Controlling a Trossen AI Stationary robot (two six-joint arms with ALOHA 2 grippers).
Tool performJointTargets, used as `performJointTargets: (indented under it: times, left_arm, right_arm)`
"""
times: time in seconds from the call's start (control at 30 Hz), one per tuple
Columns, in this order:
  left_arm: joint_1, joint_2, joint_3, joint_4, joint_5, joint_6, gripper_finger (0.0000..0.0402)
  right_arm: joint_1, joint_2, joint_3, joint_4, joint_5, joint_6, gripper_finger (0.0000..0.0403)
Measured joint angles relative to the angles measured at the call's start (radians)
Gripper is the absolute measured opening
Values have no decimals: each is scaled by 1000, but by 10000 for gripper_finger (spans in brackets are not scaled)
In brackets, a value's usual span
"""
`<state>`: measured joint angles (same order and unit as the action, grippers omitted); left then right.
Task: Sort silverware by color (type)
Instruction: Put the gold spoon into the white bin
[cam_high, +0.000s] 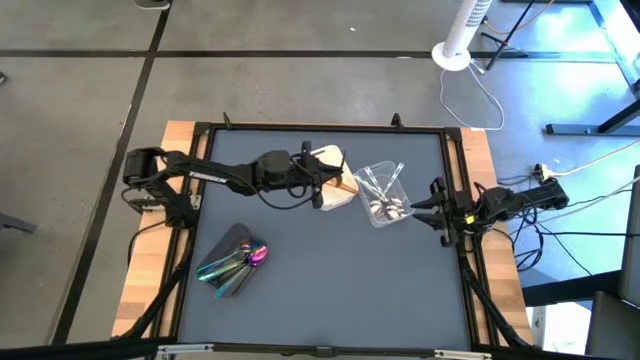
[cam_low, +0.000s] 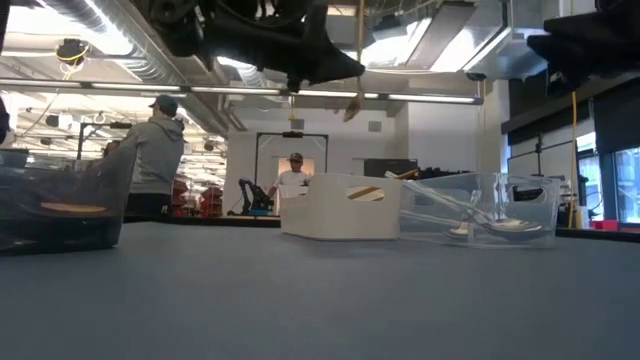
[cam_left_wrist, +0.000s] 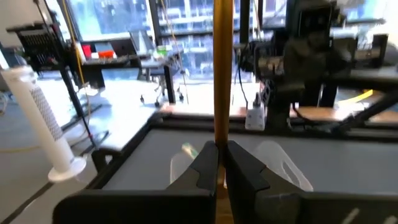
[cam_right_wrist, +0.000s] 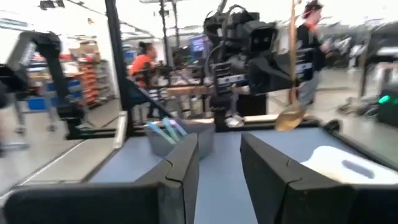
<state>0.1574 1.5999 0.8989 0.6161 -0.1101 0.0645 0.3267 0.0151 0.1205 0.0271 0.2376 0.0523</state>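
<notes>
A gold spoon (cam_left_wrist: 222, 68) hung upright, its handle clamped between the closed fingers of the left gripper (cam_left_wrist: 222, 163), above the white tray (cam_high: 335, 180) near the table's middle. Silver pieces (cam_high: 388, 208) lay in the clear tray (cam_high: 383, 192) just beside it; iridescent pieces (cam_high: 238, 262) lay in the dark grey tray (cam_high: 226, 268), well apart. The right gripper (cam_right_wrist: 219, 163) waited at the table's right edge, fingers apart, holding nothing. No writing was legible.

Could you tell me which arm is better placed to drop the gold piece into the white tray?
The left. Its hand is shut on the gold utensil, hanging upright right over the white tray. The right hand waits empty by the table's right edge, beside the clear tray.
</notes>
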Motion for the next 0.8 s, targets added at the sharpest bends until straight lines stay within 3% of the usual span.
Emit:
performJointTargets:
  times: [0.2, 0.37, 0.63, 0.8]
  left_arm:
    - [13, 52, 0, 81, 0, 85, 10]
    - [30, 64, 0, 56, 1, 208, 10]
    - [79, 64, 0, -13, 0, 312, 10]
    - [88, 64, 0, -57, 0, 311, 10]
  right_arm:
    - [-1, 0, -101, 162, 32, -120, 111]
    - [-17, 2, -113, 156, 33, -143, 111]
    - [-174, 0, -113, 159, 27, -172, 111]
    - [-281, 0, -113, 131, -120, -112, 111]
